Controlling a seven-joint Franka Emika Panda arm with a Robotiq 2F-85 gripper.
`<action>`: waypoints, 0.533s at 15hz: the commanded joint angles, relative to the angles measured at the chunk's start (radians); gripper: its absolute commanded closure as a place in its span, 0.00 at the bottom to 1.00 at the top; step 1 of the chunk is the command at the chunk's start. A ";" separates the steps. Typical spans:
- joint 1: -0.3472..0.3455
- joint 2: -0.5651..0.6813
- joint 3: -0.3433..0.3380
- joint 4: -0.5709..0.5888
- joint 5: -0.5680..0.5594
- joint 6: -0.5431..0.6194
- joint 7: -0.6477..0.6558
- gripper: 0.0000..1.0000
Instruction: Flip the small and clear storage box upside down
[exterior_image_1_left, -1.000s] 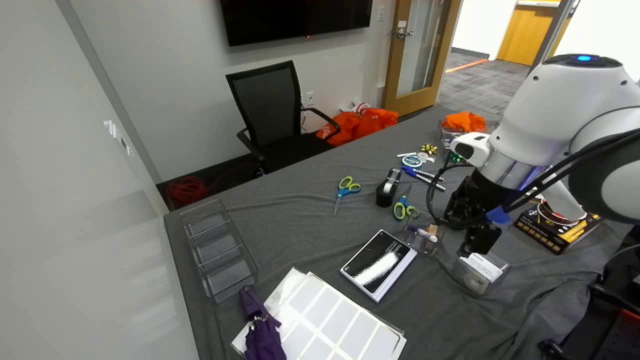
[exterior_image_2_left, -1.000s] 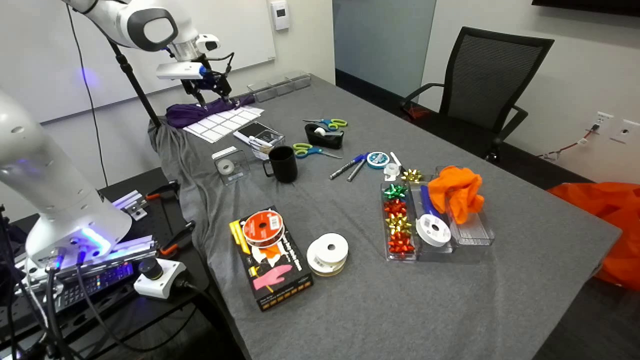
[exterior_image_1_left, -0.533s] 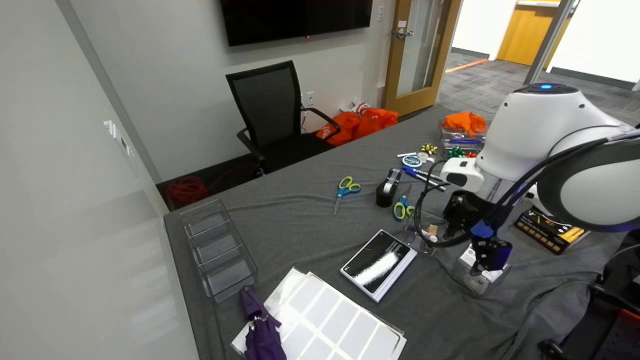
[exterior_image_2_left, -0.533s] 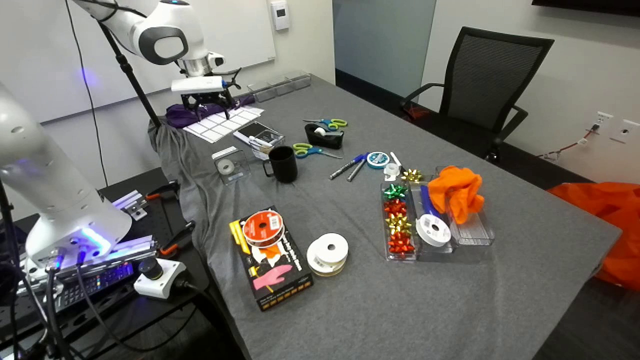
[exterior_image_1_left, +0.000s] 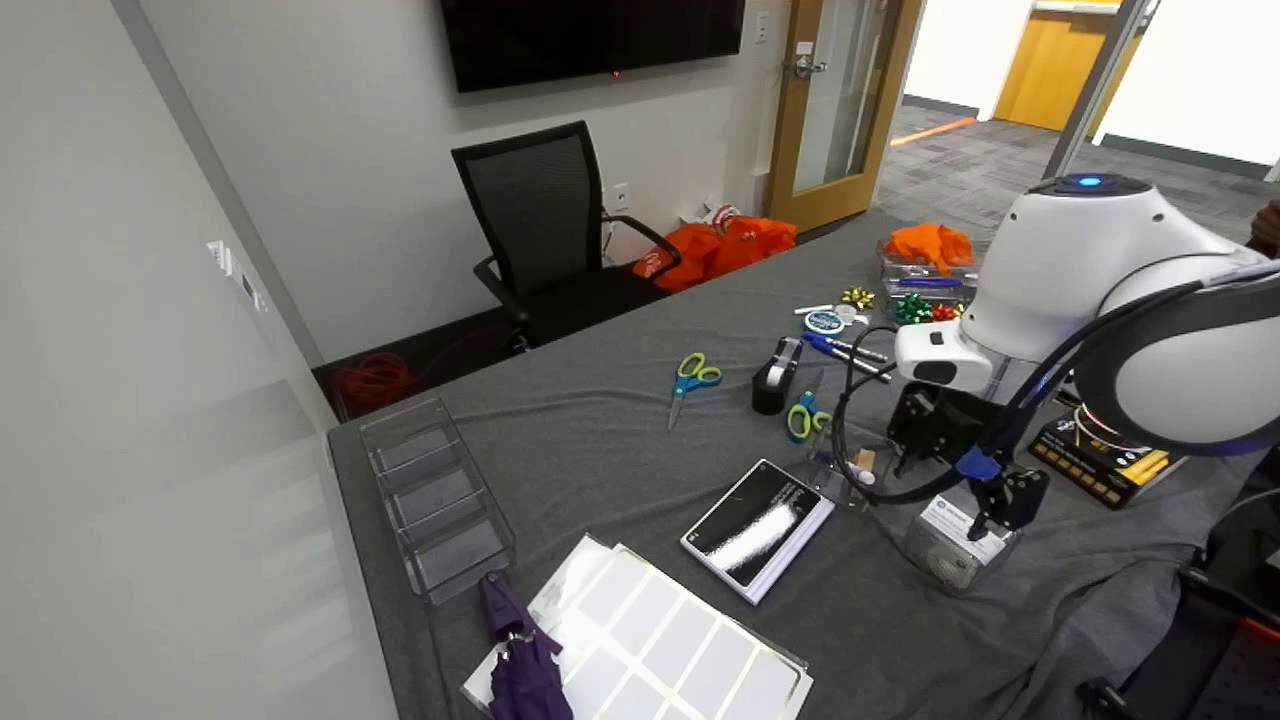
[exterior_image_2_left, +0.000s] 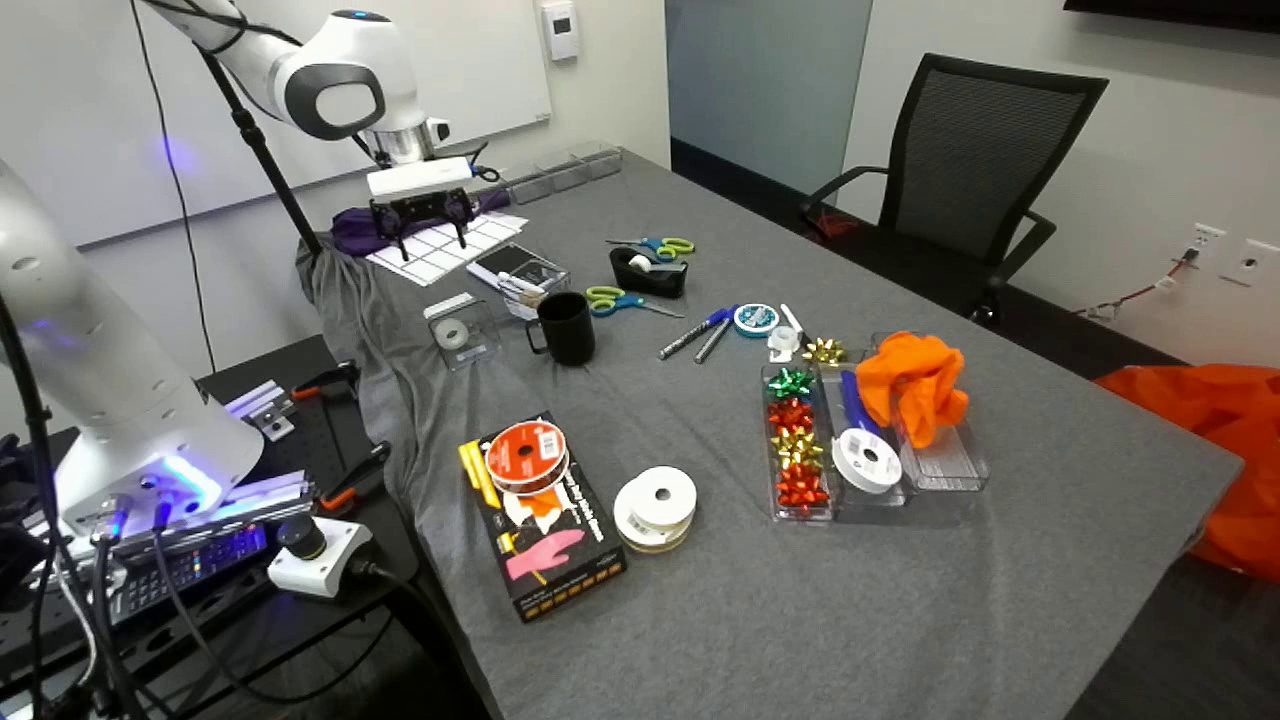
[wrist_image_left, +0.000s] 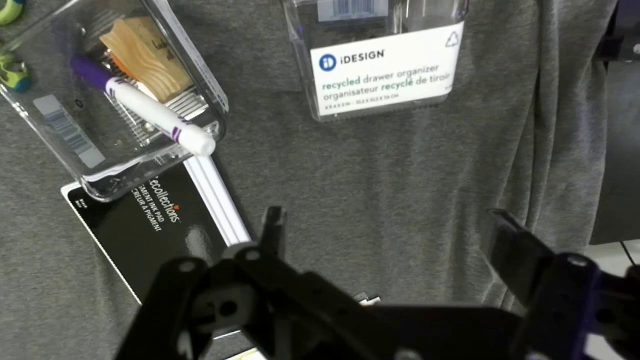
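The small clear storage box (exterior_image_1_left: 950, 564) stands on the grey cloth with a white label on one face and a round whitish roll visible through its side. It also shows in an exterior view (exterior_image_2_left: 464, 340) beside the black mug. In the wrist view the box (wrist_image_left: 382, 72) is at the top centre, label toward the camera, its upper part cut off. I cannot tell which way its opening faces. My gripper (wrist_image_left: 386, 215) is open and empty, above the cloth and apart from the box. In both exterior views the gripper (exterior_image_1_left: 938, 500) (exterior_image_2_left: 433, 250) hangs above the table near the box.
A second clear box (wrist_image_left: 69, 132) holding a purple marker and a wooden block is left of the box in the wrist view. A black ink pad case (wrist_image_left: 150, 215) lies against it. A black mug (exterior_image_2_left: 567, 330), tape dispenser (exterior_image_2_left: 650, 275) and glove carton (exterior_image_2_left: 545, 540) stand nearby.
The arm has come down and moved closer to the storage box, and the gripper has turned about its wrist. The storage box has not moved.
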 joint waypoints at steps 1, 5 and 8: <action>-0.014 -0.001 0.014 0.002 -0.001 -0.003 0.000 0.00; -0.009 0.036 0.027 -0.006 -0.063 0.039 -0.018 0.00; -0.012 0.077 0.038 -0.009 -0.140 0.075 0.008 0.00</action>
